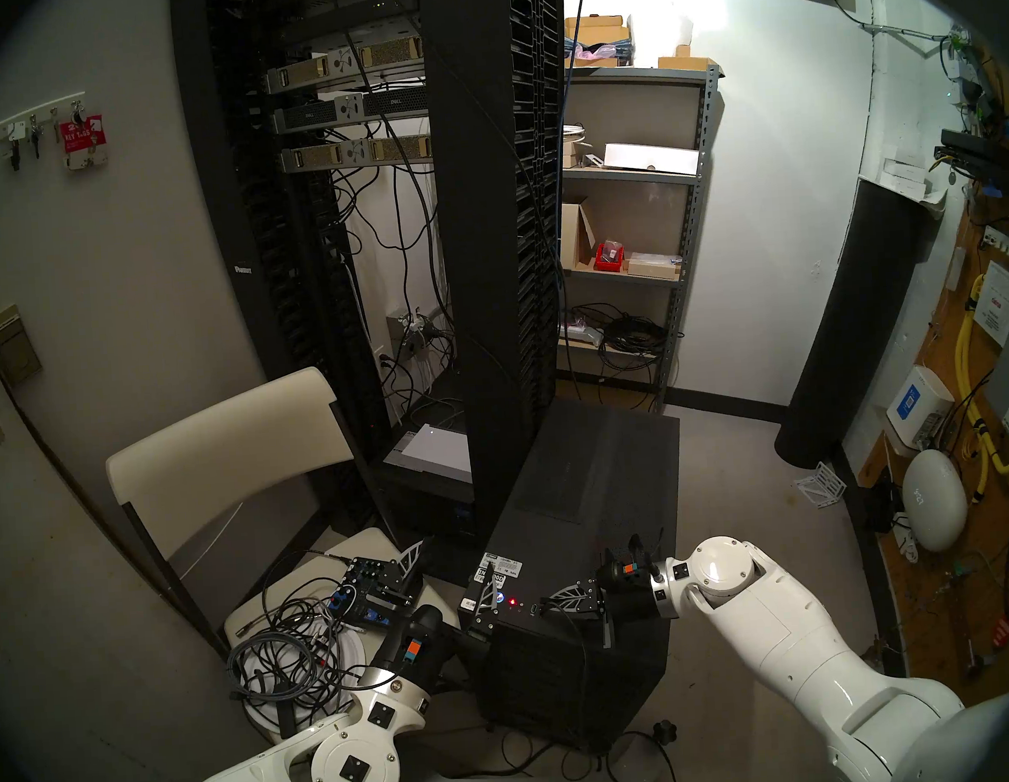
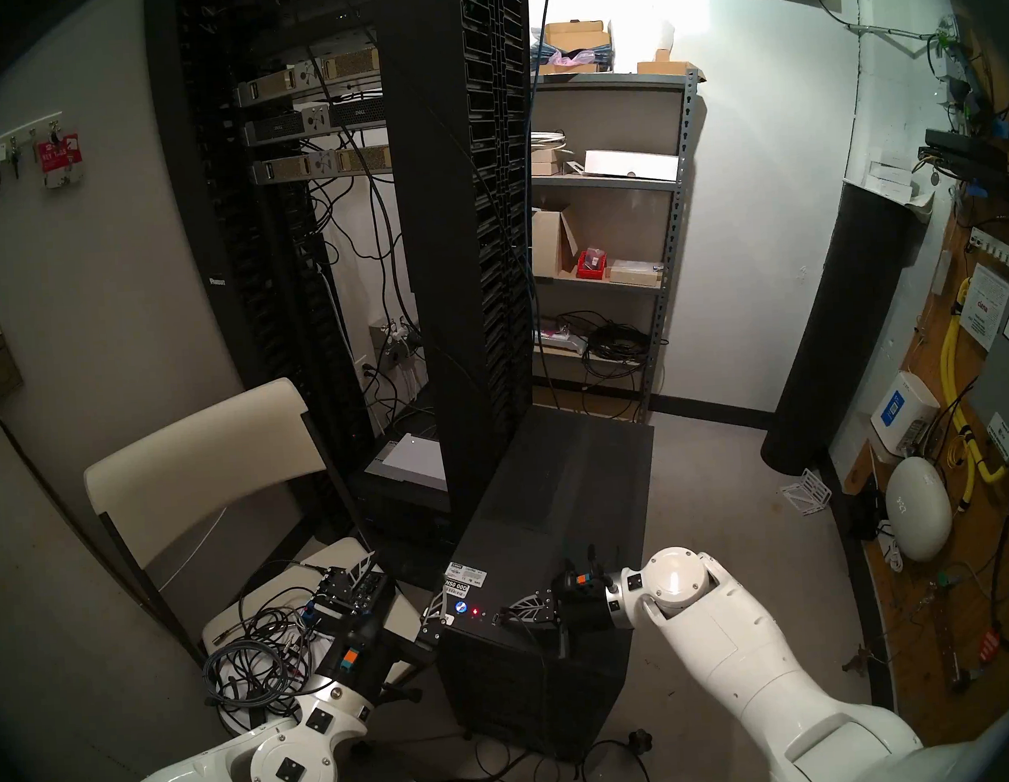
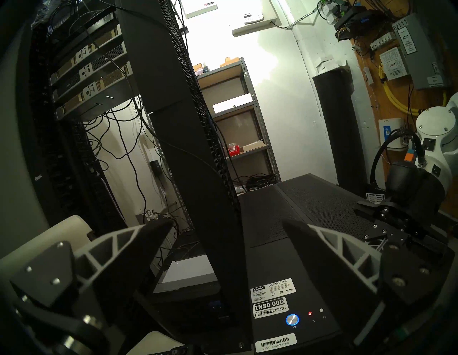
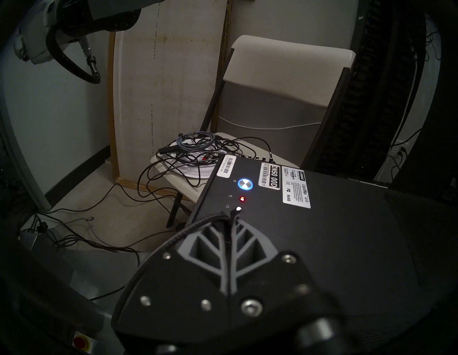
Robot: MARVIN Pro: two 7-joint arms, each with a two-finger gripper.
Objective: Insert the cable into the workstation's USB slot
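Right gripper [image 1: 553, 601] clamped on thin cable [image 1: 576, 642] over workstation [image 1: 592, 512] top, frame center; left gripper [image 1: 451, 570] spread wide, empty.

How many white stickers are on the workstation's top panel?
3: SYSID barcode sticker at the front edge, INS0 00D sticker behind it, AMAX label behind that. The right gripper covers part of the workstation; more may be hidden.
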